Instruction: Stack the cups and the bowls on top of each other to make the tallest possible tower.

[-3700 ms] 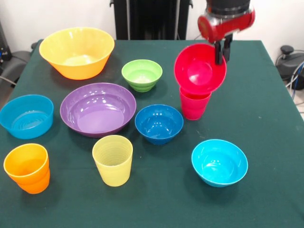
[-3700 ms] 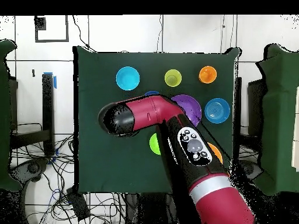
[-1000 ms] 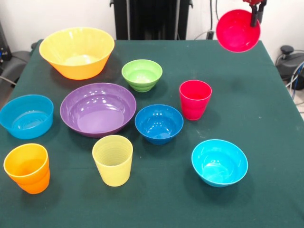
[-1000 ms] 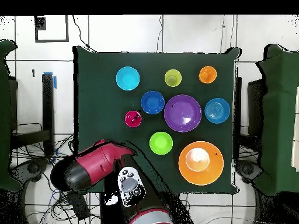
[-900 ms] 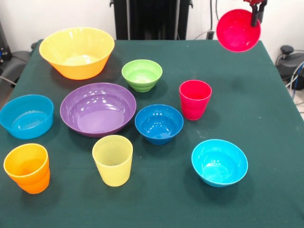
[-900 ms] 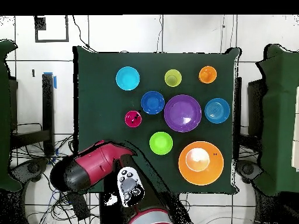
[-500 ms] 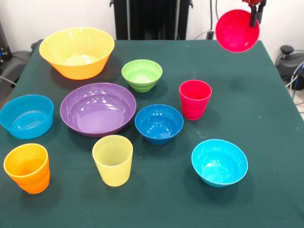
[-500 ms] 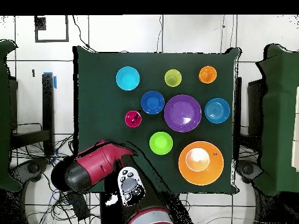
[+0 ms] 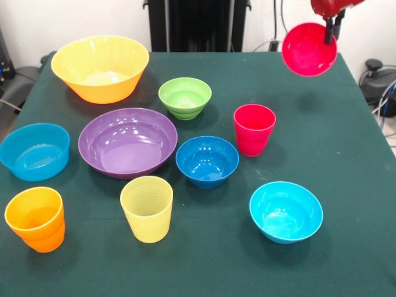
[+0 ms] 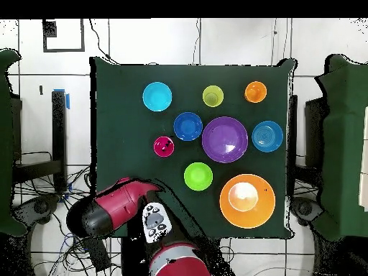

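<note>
My gripper [image 9: 331, 29] is at the top right of the front view, shut on the rim of the red bowl [image 9: 309, 49]. It holds the bowl tilted in the air above the table's far right corner. The red cup [image 9: 254, 129] stands alone on the table, below and left of the bowl, and shows in the overhead view [image 10: 164, 146]. The pale yellow cup [image 9: 146, 208] and the orange cup [image 9: 35, 219] stand near the front edge. In the overhead view my arm [image 10: 108, 212] covers the gripper and the red bowl.
On the green table [image 9: 346, 154] stand the yellow-orange bowl [image 9: 99, 67], purple bowl [image 9: 127, 142], lime bowl [image 9: 184, 97], dark blue bowl [image 9: 207, 161], cyan bowl [image 9: 286, 211] and light blue bowl [image 9: 34, 151].
The red bowl, earlier on the red cup, was carried away toward the far right corner. In the last half second it has come down a little.
</note>
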Controlling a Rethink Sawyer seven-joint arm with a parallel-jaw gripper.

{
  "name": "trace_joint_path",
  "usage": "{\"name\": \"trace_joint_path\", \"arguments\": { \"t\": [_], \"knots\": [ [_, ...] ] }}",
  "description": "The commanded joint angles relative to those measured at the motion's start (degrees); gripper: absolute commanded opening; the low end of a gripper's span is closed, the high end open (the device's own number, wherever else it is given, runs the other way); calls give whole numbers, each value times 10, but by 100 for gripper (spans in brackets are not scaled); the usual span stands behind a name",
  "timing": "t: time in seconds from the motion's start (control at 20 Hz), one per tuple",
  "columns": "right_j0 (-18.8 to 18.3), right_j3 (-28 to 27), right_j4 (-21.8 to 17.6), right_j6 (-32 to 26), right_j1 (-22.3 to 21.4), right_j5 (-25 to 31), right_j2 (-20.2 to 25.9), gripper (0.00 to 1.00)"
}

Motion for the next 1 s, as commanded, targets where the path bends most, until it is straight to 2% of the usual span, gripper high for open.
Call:
{"name": "trace_joint_path", "arguments": {
  "t": [0.05,0.65,1.0],
  "knots": [
    [18,-43,-23,65,84,-39,-27,0],
    [42,-93,-33,53,135,-63,-59,0],
    [47,-79,-23,57,120,-64,-63,0]
  ]
}}
